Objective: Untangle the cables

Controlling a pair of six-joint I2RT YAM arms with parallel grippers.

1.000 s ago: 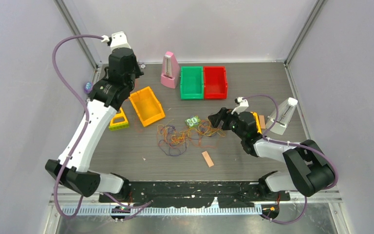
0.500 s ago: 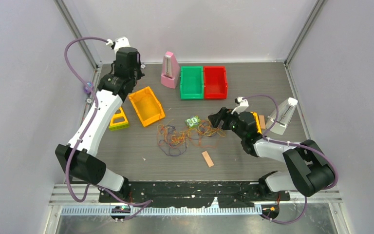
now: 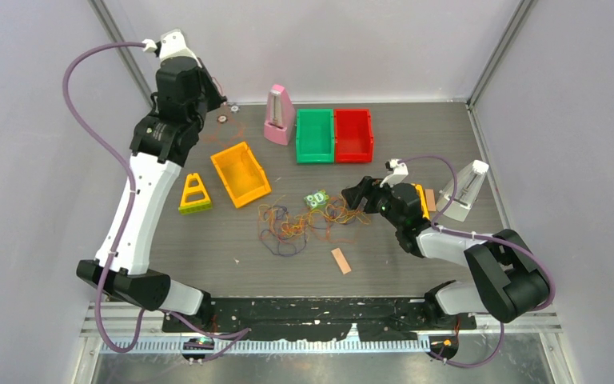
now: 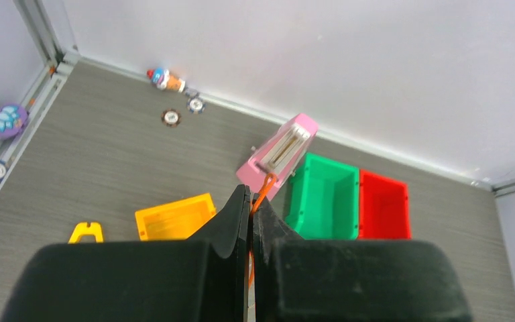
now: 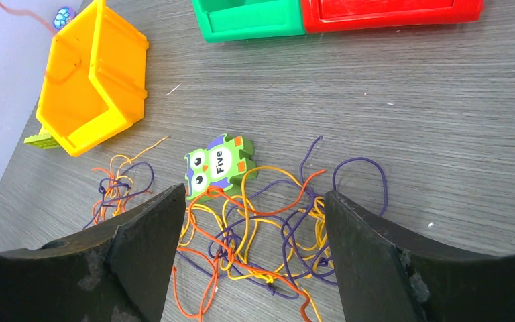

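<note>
The cables (image 3: 304, 222) lie in a loose tangle of orange, yellow and dark purple strands on the table's middle. They also show in the right wrist view (image 5: 268, 228). My left gripper (image 3: 210, 98) is raised at the far left corner. In the left wrist view it (image 4: 251, 201) is shut on a thin orange cable (image 4: 263, 188) whose loop sticks out past the fingertips. My right gripper (image 3: 356, 196) is open just right of the tangle. Its fingers (image 5: 253, 194) stand wide apart on either side of the strands, holding nothing.
A green owl puzzle piece (image 5: 218, 163) lies at the tangle's far edge. A yellow bin (image 3: 241, 173), a green bin (image 3: 314, 134), a red bin (image 3: 352, 134) and a pink metronome (image 3: 278, 116) stand behind. A white metronome (image 3: 465, 190), a yellow triangle (image 3: 195, 194) and a wooden block (image 3: 340, 260) are nearby.
My left arm has swung up and back toward the far left corner with its gripper shut. The right arm and the tangle have not moved.
</note>
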